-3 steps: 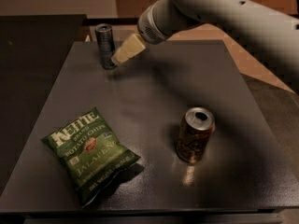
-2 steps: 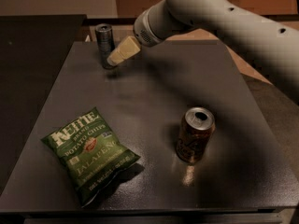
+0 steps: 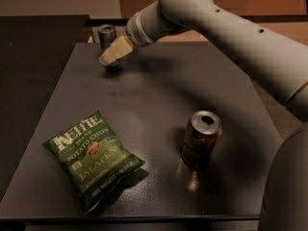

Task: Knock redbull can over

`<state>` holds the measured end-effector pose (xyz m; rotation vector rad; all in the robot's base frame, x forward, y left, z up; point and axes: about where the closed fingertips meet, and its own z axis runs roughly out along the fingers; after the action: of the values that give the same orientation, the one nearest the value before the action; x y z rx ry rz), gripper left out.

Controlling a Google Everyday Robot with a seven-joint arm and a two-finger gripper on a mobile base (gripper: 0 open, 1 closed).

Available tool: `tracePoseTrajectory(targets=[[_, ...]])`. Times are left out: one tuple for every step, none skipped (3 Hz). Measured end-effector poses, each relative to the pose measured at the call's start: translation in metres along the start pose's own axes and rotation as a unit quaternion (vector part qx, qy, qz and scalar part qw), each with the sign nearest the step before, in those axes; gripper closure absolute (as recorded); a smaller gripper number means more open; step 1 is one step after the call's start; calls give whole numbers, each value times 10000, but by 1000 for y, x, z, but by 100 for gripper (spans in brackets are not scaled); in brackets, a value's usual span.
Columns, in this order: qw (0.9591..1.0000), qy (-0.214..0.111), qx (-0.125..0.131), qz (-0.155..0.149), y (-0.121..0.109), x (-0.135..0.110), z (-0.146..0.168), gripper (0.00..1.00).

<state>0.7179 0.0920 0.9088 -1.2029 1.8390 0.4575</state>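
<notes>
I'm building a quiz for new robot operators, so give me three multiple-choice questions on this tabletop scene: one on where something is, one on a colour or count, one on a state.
1. Where is the redbull can on the table? A. far left corner B. near right corner C. centre
2. What colour is the chip bag? A. red B. green C. yellow
3. How is the redbull can? A. on its side B. crushed flat C. upright
Answers: 1 A: it stands at the far left corner, the gripper right in front of its lower half. 2 B: green bag, white lettering. 3 C: its silver top faces up.
</notes>
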Motion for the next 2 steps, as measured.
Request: tracePoseTrajectory(targets=[[9999, -102, -47, -32, -6, -14, 11, 0], [9998, -193, -40, 16, -13, -24, 18, 0]])
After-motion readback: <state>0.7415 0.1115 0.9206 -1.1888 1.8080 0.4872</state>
